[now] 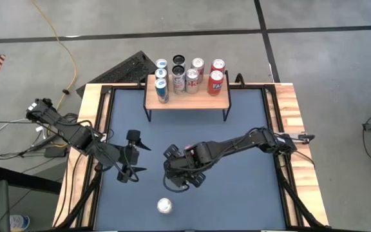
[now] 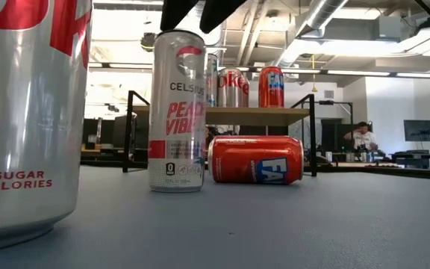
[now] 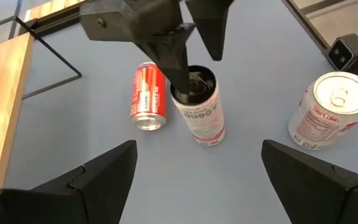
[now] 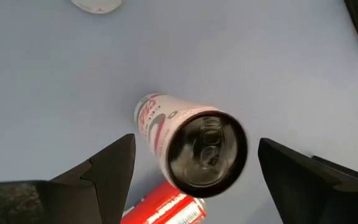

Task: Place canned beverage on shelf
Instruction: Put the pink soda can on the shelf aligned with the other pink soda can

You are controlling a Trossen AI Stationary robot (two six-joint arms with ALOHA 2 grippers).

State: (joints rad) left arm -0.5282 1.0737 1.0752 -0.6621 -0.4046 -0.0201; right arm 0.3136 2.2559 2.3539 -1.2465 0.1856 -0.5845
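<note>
A tall white Celsius can (image 2: pixel 176 112) stands upright on the blue table top. A red can (image 2: pixel 256 159) lies on its side right beside it. My right gripper (image 4: pixel 196 146) hovers open just over the tall can's top (image 4: pixel 207 149), one finger on either side, apart from it. My left gripper (image 3: pixel 197 149) is open and holds nothing; it hangs left of both cans (image 1: pixel 140 159). A silver Diet Coke can (image 1: pixel 165 205) stands near the front edge. The shelf (image 1: pixel 187 102) stands at the far edge with several cans on its wooden top.
The shelf's black legs (image 2: pixel 129 131) stand just behind the two cans. The table has a flat wooden border (image 1: pixel 288 116). A black slatted object (image 1: pixel 131 67) and a yellow cable (image 1: pixel 66 51) lie on the floor beyond. A person (image 2: pixel 362 137) sits far back in the room.
</note>
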